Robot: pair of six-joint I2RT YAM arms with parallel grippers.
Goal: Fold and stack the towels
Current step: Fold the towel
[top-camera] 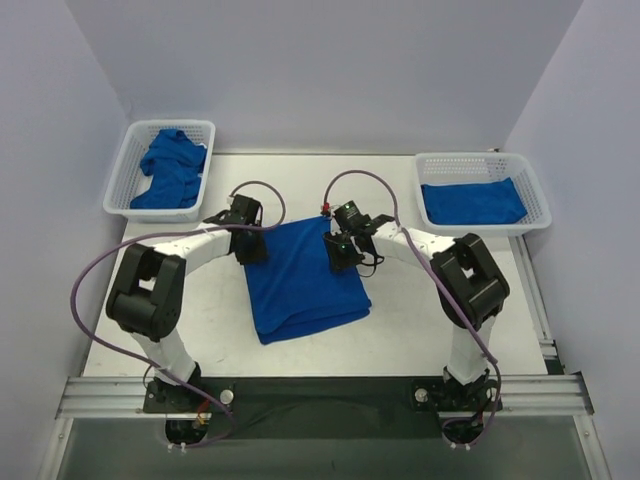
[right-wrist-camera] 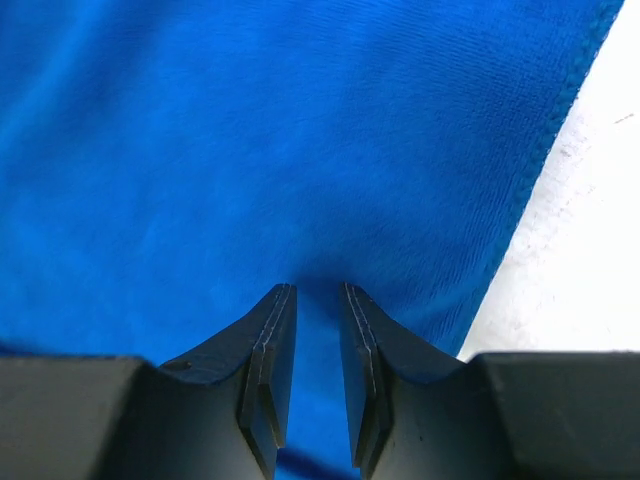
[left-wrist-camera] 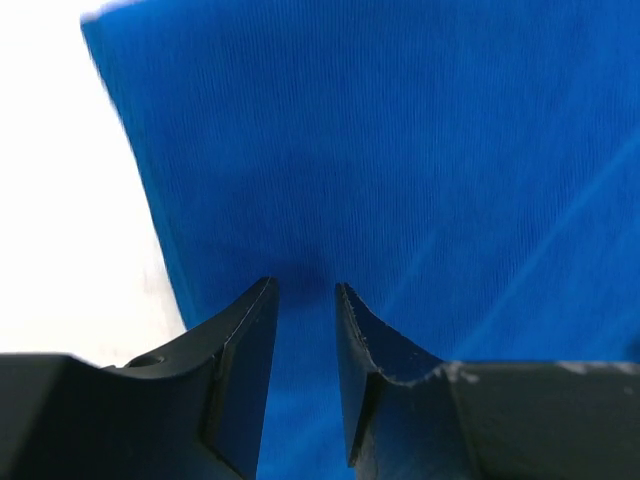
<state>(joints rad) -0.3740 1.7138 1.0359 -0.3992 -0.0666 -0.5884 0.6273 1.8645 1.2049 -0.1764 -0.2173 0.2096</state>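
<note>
A blue towel [top-camera: 305, 282] lies folded into a rough rectangle at the middle of the white table [top-camera: 420, 330], between the two arms. The left gripper [left-wrist-camera: 302, 290] is down on its far left corner, close to the cloth's edge. Its jaws stand a narrow gap apart with blue cloth showing between them and a dark pucker at the tips; whether they pinch it cannot be told. The right gripper [right-wrist-camera: 318, 290] is about midway along the right edge, beside the stitched hem, its jaws likewise nearly together over the cloth, grip unclear. The left basket [top-camera: 120, 185] holds crumpled towels [top-camera: 170, 165]; the right basket [top-camera: 535, 195] holds a flat towel [top-camera: 472, 202].
</note>
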